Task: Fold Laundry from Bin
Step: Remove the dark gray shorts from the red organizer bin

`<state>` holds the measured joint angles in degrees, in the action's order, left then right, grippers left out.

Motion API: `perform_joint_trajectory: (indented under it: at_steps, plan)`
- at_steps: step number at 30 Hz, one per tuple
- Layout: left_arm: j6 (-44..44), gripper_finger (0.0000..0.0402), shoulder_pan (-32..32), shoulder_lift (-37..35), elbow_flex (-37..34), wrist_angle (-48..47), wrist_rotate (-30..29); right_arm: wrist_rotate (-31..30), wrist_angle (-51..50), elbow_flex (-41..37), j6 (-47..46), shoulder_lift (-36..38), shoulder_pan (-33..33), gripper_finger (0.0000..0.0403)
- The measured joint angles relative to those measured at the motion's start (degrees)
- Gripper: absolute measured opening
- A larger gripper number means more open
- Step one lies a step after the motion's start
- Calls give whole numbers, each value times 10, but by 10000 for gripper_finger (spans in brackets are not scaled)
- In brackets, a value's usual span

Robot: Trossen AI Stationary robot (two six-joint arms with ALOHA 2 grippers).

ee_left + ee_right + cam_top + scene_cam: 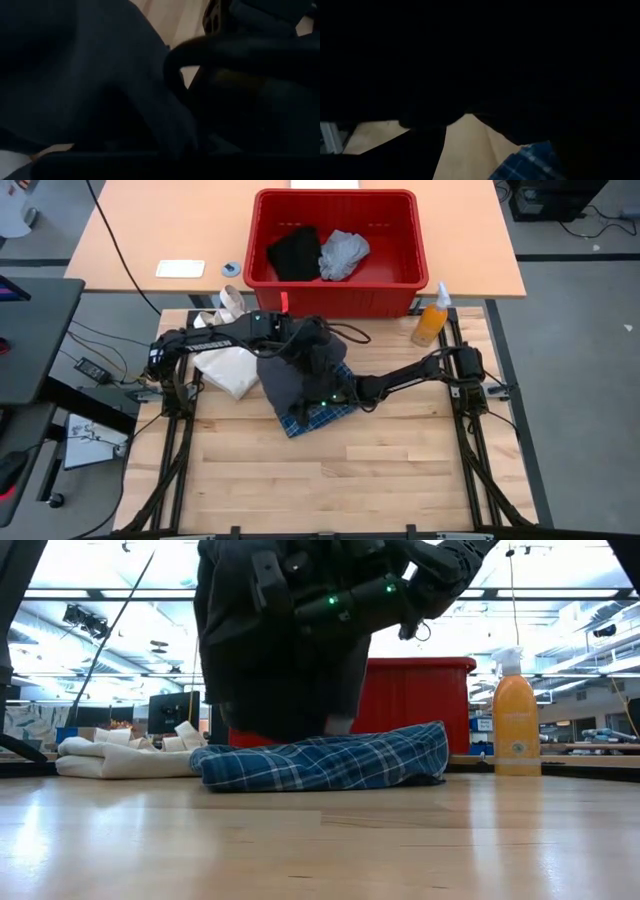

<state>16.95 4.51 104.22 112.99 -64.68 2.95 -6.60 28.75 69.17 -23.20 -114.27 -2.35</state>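
the left gripper (300, 338) has its fingers pinched on the charcoal-grey garment (300, 375), lifted over the plaid shirt (330, 762) mid-table. the right gripper (335, 395) reaches into that cloth, fingers spread. black and light grey pieces lie in the red bin (395, 290) beyond the table's far edge.

A big dark grey piece (285, 650) hangs up in the air in the middle, and black robot arm parts with little green lights (345, 602) are pressed against its top. Under it a blue plaid shirt (325, 760) lies flat on the wooden table (320, 840), with a folded cream cloth (120, 758) just to its left. Far behind the shirt is the red bin (420, 705), and an orange spray bottle (517, 715) stands to the right.
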Motion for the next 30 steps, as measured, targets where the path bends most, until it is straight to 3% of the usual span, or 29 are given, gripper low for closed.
perform_joint_trajectory:
  at_steps: [12, 30]
  plan:
    - [2, 34, -28, -10, -110, 96, -9, -76, -75, -25, -33, -2, -17, 346]
    - [-49, 44, -7, -11, -112, 91, -34, -62, -77, -35, -13, -1, 6, 346]
